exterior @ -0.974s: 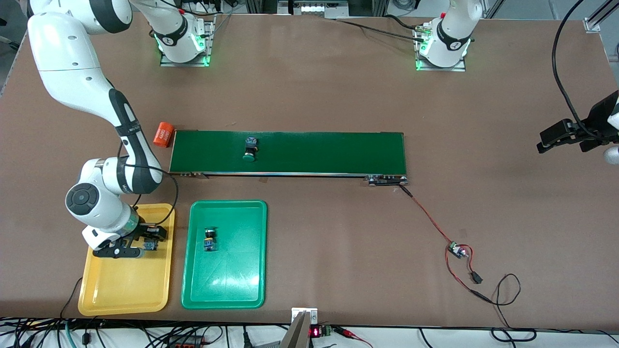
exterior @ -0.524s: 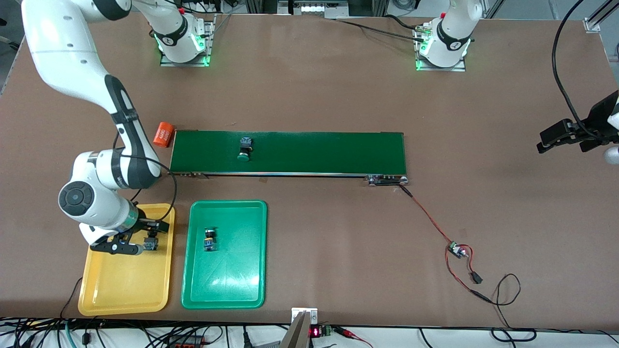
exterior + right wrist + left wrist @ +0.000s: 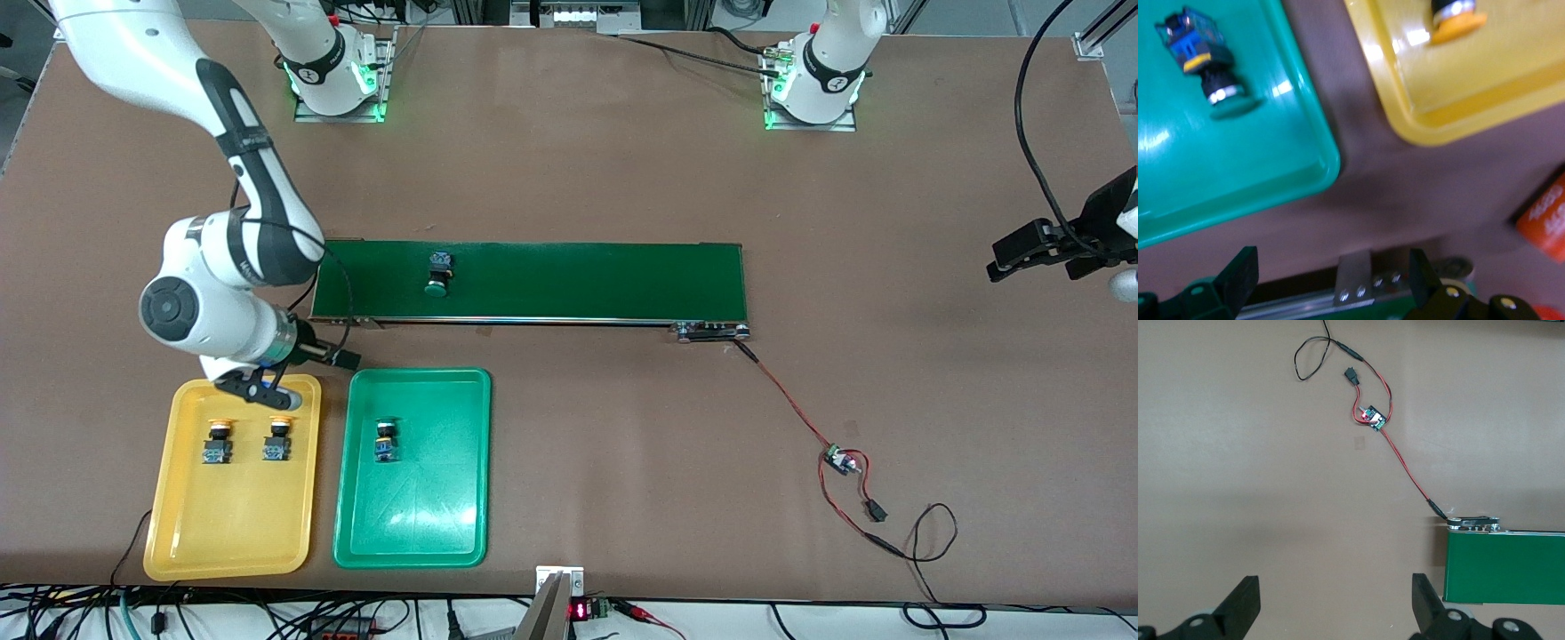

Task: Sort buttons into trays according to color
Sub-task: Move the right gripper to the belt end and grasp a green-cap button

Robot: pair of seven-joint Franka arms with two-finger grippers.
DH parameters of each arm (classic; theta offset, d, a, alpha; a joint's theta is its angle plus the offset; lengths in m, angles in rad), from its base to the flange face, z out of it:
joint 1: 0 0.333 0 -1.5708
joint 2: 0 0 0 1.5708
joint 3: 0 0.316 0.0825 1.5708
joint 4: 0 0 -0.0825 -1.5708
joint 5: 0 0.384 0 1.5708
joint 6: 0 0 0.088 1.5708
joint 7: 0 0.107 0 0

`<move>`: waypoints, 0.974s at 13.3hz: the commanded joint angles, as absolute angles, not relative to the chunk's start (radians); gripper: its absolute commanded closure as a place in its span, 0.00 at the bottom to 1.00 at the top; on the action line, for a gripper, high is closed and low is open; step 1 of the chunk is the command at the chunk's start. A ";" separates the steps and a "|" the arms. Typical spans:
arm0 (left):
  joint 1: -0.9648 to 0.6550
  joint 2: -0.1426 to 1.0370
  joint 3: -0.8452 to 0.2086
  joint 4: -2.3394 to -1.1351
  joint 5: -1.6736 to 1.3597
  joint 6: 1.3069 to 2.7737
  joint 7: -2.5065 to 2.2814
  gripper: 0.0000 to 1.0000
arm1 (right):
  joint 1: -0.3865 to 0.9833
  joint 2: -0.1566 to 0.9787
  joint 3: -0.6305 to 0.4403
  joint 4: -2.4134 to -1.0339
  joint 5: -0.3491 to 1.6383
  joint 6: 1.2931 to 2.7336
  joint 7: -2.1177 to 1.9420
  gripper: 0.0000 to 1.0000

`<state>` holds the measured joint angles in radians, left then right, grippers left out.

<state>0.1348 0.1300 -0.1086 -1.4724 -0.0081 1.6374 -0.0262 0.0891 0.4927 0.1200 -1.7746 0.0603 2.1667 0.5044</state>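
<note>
- 2 trays side by side on the bench (image 3: 569, 178), nearer the camera than the belt (image 3: 578, 280), at the right arm's end.
- End tray (image 3: 178, 533) holds 2 buttons (image 3: 217, 442) (image 3: 277, 439) side by side.
- Inner tray (image 3: 418, 524) holds 1 button (image 3: 385, 440).
- 1 button (image 3: 437, 273) on the belt.

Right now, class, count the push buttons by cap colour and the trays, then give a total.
Yellow-capped buttons: 2
Green-capped buttons: 2
Trays, yellow tray and green tray: 2
Total: 6
</note>
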 commanded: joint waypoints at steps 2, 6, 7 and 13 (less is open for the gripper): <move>0.140 0.121 -0.115 -1.476 -0.006 1.635 -0.017 0.00 | 0.112 0.388 0.173 -1.943 0.078 2.221 0.668 0.00; 0.140 0.121 -0.115 -1.476 -0.006 1.638 -0.017 0.00 | 0.114 0.304 0.236 -2.075 0.077 2.275 0.729 0.00; 0.140 0.123 -0.115 -1.476 -0.006 1.638 -0.017 0.00 | 0.100 0.290 0.254 -2.089 0.077 2.275 0.729 0.00; 0.141 0.124 -0.114 -1.477 -0.006 1.640 -0.018 0.00 | 0.063 0.262 0.324 -2.193 0.072 2.362 0.710 0.00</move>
